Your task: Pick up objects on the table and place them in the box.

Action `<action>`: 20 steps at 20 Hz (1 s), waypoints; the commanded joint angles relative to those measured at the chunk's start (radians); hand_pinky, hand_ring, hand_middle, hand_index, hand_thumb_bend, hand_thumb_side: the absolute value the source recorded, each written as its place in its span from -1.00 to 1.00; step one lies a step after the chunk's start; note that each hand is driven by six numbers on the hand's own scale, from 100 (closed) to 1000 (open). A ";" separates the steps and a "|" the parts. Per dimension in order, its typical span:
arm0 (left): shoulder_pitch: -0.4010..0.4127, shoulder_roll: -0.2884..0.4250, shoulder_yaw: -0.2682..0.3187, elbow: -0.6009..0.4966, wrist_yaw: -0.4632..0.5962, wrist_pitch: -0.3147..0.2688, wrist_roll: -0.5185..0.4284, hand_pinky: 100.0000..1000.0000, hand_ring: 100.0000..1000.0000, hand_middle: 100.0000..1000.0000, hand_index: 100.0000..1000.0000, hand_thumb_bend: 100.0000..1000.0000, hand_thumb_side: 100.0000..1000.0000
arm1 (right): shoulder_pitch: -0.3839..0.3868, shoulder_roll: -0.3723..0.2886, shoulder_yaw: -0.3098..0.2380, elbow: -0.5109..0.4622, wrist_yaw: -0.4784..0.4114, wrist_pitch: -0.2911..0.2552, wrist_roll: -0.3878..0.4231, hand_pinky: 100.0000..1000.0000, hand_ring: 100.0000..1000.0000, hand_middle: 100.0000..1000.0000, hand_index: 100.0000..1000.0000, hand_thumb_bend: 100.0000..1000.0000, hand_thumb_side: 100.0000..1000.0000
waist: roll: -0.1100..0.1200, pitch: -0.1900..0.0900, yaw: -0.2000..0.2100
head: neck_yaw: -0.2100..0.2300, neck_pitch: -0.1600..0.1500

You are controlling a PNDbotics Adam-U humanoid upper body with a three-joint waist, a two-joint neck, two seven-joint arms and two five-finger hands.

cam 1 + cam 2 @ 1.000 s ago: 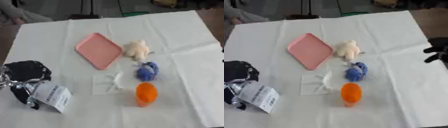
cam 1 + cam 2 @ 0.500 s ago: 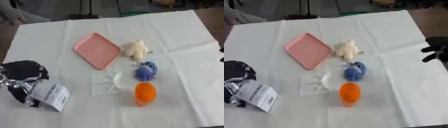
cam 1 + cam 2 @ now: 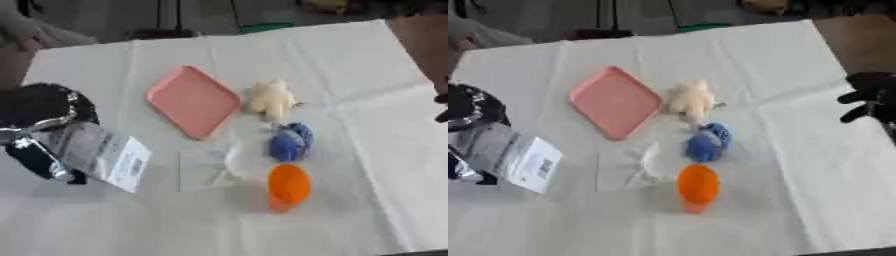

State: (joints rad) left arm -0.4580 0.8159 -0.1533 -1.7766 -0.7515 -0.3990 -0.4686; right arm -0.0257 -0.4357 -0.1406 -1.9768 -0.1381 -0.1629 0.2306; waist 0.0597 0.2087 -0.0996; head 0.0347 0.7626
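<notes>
A pink flat tray (image 3: 192, 101) lies left of centre on the white-clothed table (image 3: 367, 65). Right of it sits a cream plush toy (image 3: 269, 99). A blue plush (image 3: 290, 141) lies nearer me, then an orange rounded object (image 3: 288, 186). A clear, whitish crumpled piece (image 3: 213, 167) lies left of those two. My left hand (image 3: 39, 107) is a black mass at the left edge with silver parts and a white label (image 3: 98, 156) below it; it holds the labelled packet. My right hand (image 3: 870, 96) hangs at the right edge, fingers relaxed, holding nothing.
The table's far edge meets a dark floor with stand legs (image 3: 169, 17). A brown surface (image 3: 855, 42) lies past the table's right far corner. A person's sleeve (image 3: 35, 32) shows at the far left. White cloth stretches bare along the near edge.
My left hand with its labelled packet has moved up the view, away from the near edge. The right hand has hardly shifted. The other objects lie where they were.
</notes>
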 commanded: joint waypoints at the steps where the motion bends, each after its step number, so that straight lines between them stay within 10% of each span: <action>1: -0.065 0.027 -0.001 0.006 -0.012 0.000 0.002 0.31 0.10 -0.17 0.05 0.36 -0.31 | -0.005 -0.020 0.000 -0.023 -0.008 0.001 0.004 -0.03 0.30 0.47 0.42 -1.00 0.80 | -0.001 -0.018 -0.005 | 0.003 0.007; 8: -0.270 -0.055 -0.056 0.257 -0.286 -0.061 0.179 0.34 0.17 -0.11 0.12 0.69 -0.18 | -0.020 -0.022 0.013 -0.023 -0.012 0.004 0.020 -0.03 0.30 0.46 0.42 -1.00 0.81 | 0.012 -0.009 -0.054 | 0.019 0.003; 20: -0.333 -0.194 -0.047 0.579 -0.580 -0.023 0.652 0.33 0.25 0.05 0.28 0.67 -0.46 | -0.053 -0.021 0.028 -0.023 -0.021 0.000 0.040 -0.03 0.30 0.46 0.42 -1.00 0.83 | 0.021 0.020 -0.116 | 0.034 -0.027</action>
State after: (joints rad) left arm -0.7662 0.6092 -0.2171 -1.2115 -1.3151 -0.4270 0.1439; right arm -0.0707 -0.4358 -0.1102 -1.9768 -0.1514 -0.1610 0.2667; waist 0.0849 0.2426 -0.2163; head 0.0635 0.7466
